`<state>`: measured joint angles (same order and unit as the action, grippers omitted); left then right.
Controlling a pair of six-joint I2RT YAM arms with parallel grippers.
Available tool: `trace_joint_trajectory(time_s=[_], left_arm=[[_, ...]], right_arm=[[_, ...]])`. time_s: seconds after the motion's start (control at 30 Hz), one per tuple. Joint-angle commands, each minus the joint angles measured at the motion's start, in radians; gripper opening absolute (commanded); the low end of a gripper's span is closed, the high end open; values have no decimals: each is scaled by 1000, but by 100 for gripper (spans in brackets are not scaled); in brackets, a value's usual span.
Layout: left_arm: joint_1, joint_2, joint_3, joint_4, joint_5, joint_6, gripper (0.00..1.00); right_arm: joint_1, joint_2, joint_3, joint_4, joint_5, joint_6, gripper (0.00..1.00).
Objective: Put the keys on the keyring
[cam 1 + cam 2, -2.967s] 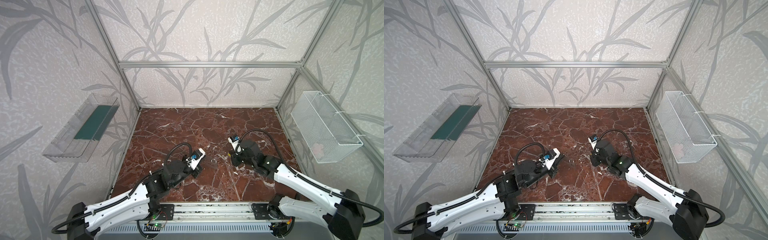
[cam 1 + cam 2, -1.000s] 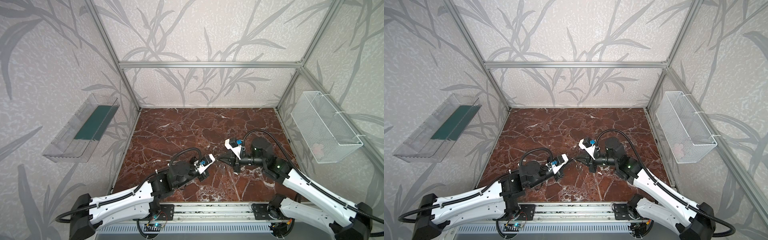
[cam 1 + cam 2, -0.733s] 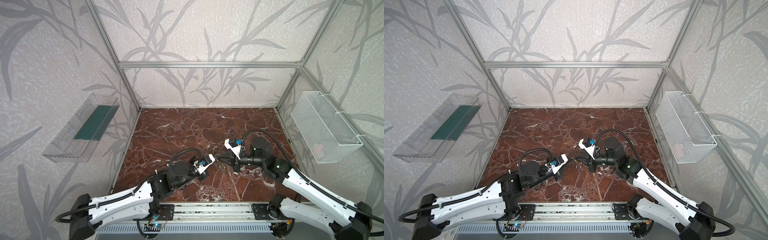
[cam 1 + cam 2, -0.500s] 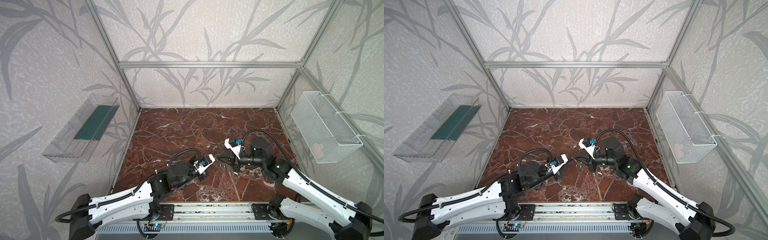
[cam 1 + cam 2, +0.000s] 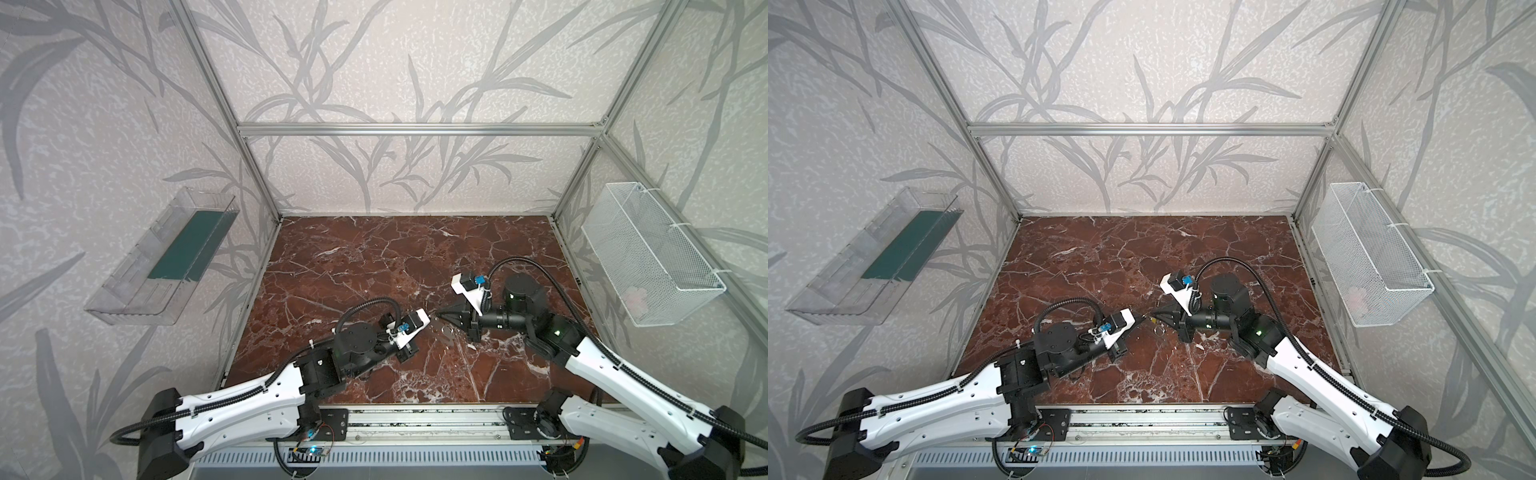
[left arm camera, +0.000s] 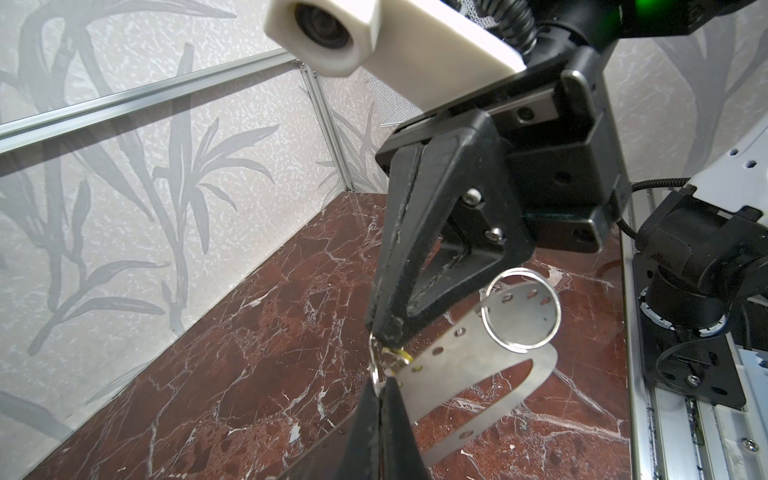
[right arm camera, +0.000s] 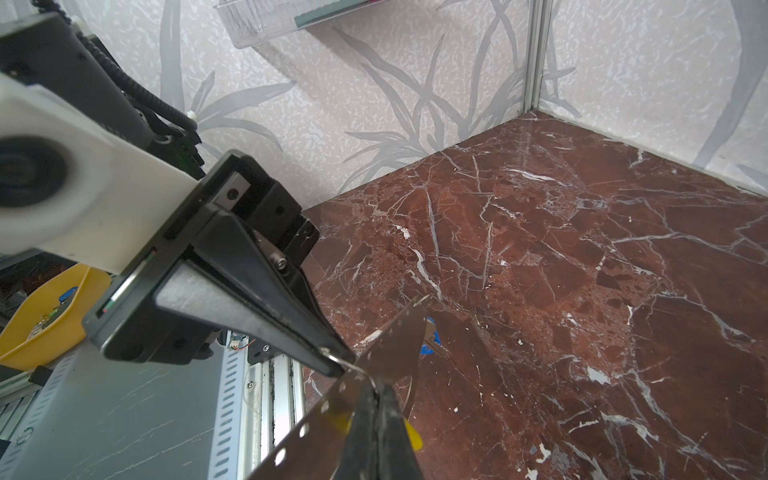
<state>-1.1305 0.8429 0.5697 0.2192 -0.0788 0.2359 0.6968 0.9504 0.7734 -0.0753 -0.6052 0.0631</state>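
Firmly clamped left hand point(image 6: 380, 399) on the keyring point(image 6: 469, 365) edge, right hand point(image 7: 376, 395) on its other side.

No legible text anywhere.

surface | red-brown white-veined marble tabletop point(image 5: 374, 257); on it | blue key point(image 7: 430, 328), partly hidden; contact unclear

I count one flat grey metal plate with small holes point(image 6: 478, 365), two thin wire rings point(image 6: 521, 309), one blue-headed key point(image 7: 431, 328) and one yellow-headed key point(image 7: 412, 434).
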Motion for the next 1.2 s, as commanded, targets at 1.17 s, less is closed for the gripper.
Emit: trace_joint_trajectory(time_s=[1.17], left_arm=[[-23, -18, -83, 257, -31, 37, 0]], right_arm=[[-28, -174, -18, 10, -41, 23, 36]])
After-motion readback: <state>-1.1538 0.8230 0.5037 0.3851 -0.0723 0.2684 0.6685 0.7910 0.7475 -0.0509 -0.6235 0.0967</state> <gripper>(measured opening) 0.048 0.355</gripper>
